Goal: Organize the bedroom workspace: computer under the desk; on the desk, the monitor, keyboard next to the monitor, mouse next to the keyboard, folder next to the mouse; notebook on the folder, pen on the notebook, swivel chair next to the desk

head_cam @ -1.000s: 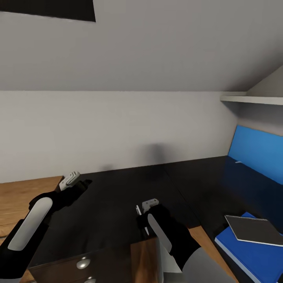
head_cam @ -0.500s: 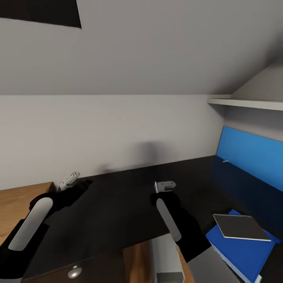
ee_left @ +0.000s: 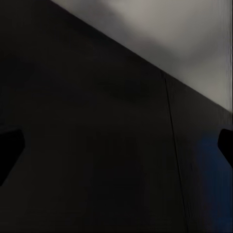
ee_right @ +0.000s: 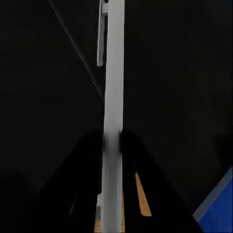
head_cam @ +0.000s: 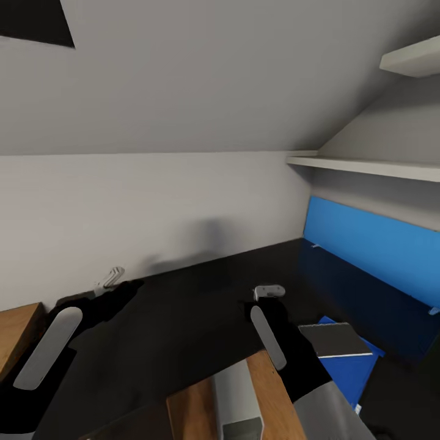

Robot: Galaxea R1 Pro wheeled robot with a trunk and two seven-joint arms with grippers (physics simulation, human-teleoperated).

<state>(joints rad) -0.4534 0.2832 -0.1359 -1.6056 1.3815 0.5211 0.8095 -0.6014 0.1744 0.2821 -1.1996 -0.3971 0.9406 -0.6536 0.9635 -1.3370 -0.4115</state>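
Pen [ee_right: 112,97], a thin silver-white stick, was clamped between the closed fingers of the right gripper [head_cam: 269,292] above the black desk [head_cam: 183,318]. Notebook [head_cam: 333,340] lay on the blue folder [head_cam: 351,370] just beside it. Left gripper [head_cam: 109,278] hovered spread open, empty.

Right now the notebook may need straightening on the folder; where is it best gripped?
Probably its near edge, approached from above at a shallow tilt: the notebook lies thin and flat on the folder, so only an edge can be pinched. The right gripper is occupied with the pen.
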